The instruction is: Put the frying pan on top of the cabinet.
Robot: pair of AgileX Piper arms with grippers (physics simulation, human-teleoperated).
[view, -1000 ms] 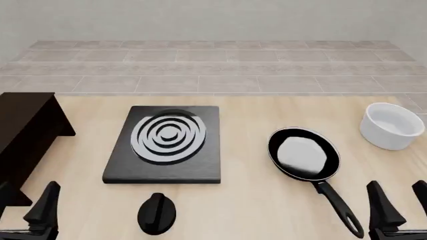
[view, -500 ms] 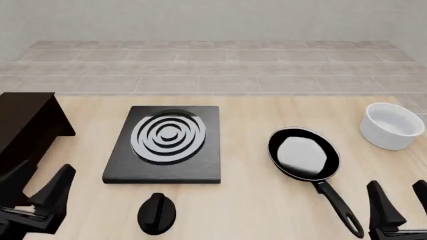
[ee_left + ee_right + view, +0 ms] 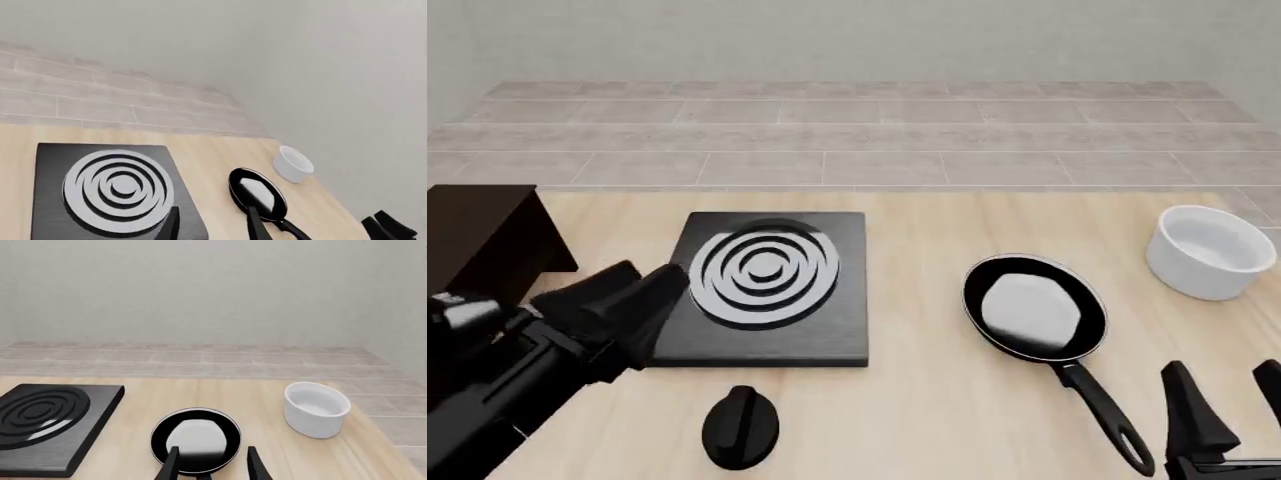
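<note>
I see no words anywhere; my round black frying pan [image 3: 1036,306] with its long looped handle lies flat right of the ringed stove plate [image 3: 761,288], far from the boxy dark cabinet [image 3: 474,262], both grippers' jaws apart.

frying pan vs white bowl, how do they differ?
The frying pan is black, pale grey inside; the white bowl is white throughout. The frying pan is shallow with a long handle; the white bowl is deeper with none. The white bowl sits farther right and back. Both rest upright on the table, ungripped.
</note>
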